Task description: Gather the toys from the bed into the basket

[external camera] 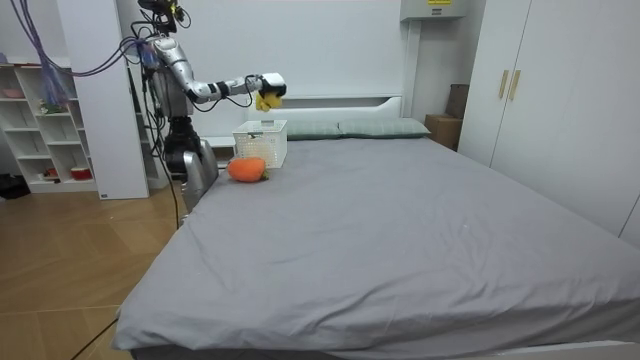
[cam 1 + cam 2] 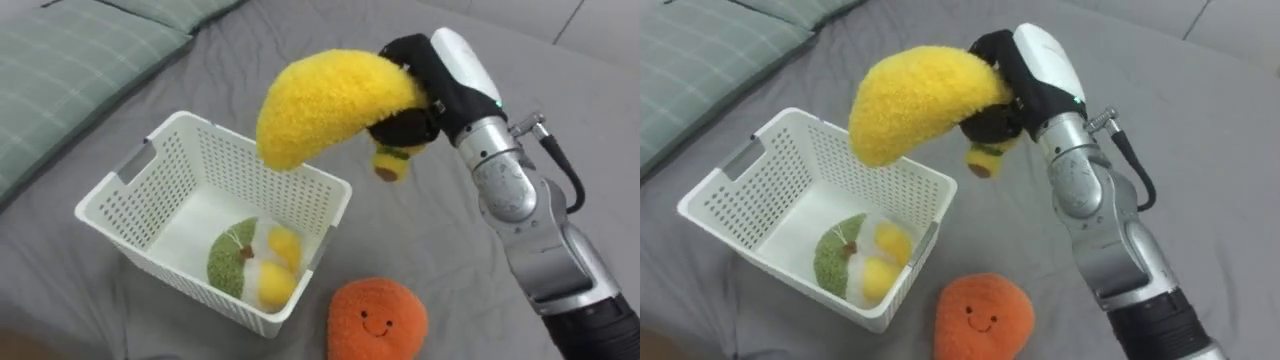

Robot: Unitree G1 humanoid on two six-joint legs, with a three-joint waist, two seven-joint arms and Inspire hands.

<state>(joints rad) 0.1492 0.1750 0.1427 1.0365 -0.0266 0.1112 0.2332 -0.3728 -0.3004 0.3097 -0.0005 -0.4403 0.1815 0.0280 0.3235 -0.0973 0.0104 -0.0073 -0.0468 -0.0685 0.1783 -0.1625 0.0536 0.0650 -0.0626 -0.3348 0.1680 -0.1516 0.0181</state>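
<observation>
Right hand (image 2: 432, 88): fingers (image 2: 402, 52) curled round banana plush (image 2: 330, 100), aloft. Basket (image 2: 150, 190) below-left of fingers, holding green-yellow plush (image 2: 232, 258): one toy collected. Orange plush (image 2: 378, 318) on bed (image 2: 430, 240) below fingers, beside basket: outstanding. Judged: banana drop next, task roughly third done.

A green checked pillow (image 2: 60, 65) lies flat; a white wardrobe (image 1: 560, 100) and open shelves (image 1: 40, 130) stand apart.

A fuzzy yellow banana toy (image 2: 330, 100) hangs curved above the white basket (image 2: 160, 170); a green-and-yellow plush (image 2: 250, 262) lies inside; a smiling orange plush (image 2: 378, 318) sits on the bed (image 2: 420, 240) just beside the basket.
</observation>
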